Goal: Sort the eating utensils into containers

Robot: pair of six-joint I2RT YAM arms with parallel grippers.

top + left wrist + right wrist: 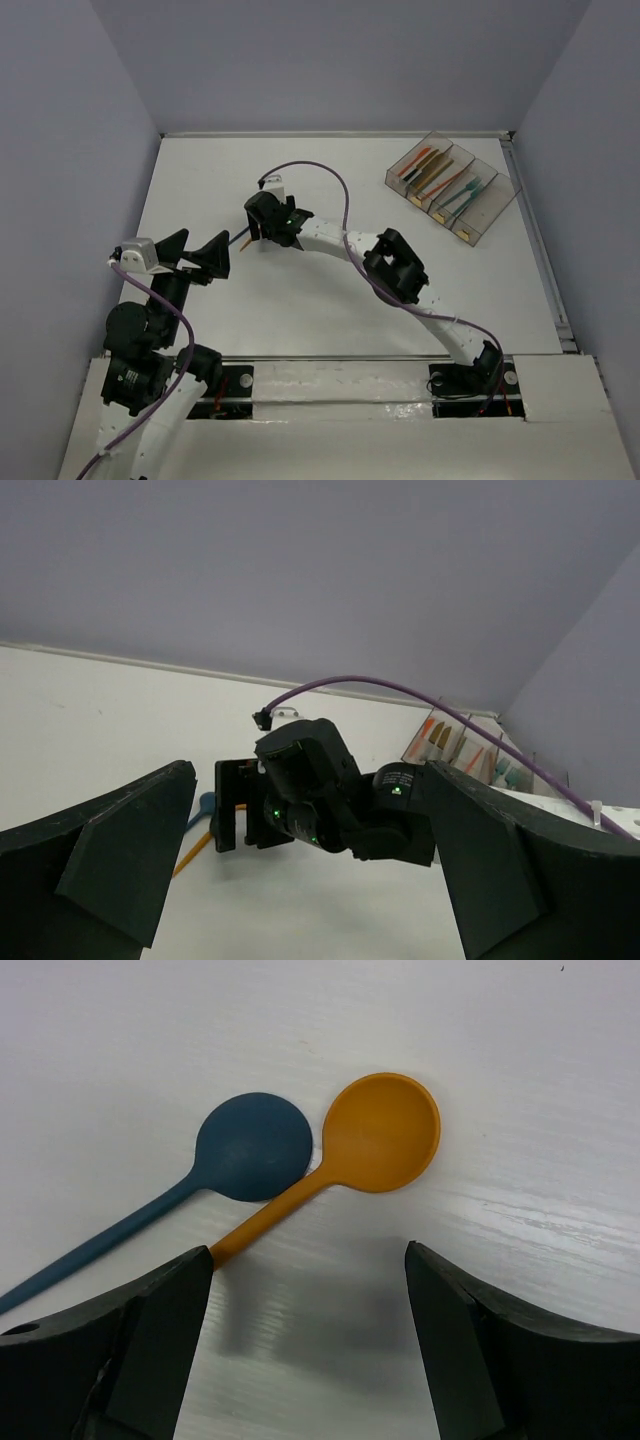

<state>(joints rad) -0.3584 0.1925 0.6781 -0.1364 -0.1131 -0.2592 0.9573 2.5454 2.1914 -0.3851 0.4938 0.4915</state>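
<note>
Over the white table (300,320) between lavender walls (330,60), both arms' jaws gape empty near orange spoon (382,1132) and blue spoon (253,1147).

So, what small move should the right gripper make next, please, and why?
Probably shift the right gripper sideways to centre over the handle of the orange spoon, then lower. The jaws are open and empty, that handle runs behind one finger, not between them, and the blue spoon lies close beside.

orange spoon (380,1135) beside blue spoon (250,1147)
</note>
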